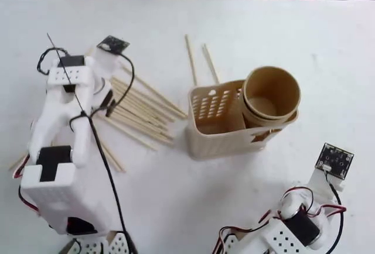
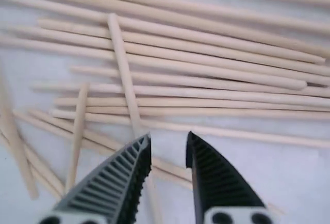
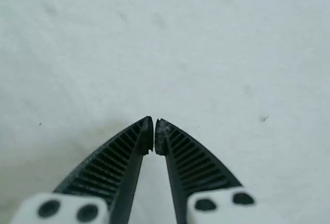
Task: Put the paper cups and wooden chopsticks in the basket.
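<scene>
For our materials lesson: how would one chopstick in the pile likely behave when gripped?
Probably stiff and light: the chopsticks are thin, straight wooden rods. Being round, one may roll away from the left gripper on the table.

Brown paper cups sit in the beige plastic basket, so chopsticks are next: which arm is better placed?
Left. Its open gripper hangs over the pale wooden chopsticks; the right gripper, shut, faces bare white table.
</scene>
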### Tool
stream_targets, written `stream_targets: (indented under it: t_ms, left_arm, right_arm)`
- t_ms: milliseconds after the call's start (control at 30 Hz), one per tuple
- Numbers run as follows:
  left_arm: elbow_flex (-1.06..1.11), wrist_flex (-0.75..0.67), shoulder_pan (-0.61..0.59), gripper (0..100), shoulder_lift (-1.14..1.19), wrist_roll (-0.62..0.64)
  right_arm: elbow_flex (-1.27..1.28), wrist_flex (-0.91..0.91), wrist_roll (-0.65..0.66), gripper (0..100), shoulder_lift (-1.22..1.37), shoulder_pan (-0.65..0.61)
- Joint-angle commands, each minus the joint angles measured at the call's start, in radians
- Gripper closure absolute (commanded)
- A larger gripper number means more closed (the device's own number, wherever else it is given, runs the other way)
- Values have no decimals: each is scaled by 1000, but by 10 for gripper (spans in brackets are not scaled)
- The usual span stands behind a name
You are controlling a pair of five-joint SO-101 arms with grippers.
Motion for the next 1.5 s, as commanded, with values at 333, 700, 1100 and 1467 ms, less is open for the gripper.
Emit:
stream_targets:
  t_ms: [333, 700, 1100, 1467]
  left_arm:
    - [94, -164, -81, 883, -54, -23]
    - [48, -123, -85, 895, 101, -32]
    - [-232, 121, -74, 922, 91, -32]
    - [-489, 313, -219, 878, 102, 87]
  right_arm:
    - [9, -10, -3, 979, -8, 12]
    - [9, -10, -3, 979, -8, 12]
    - [9, -10, -3, 979, -8, 12]
    - [9, -10, -3, 979, -8, 12]
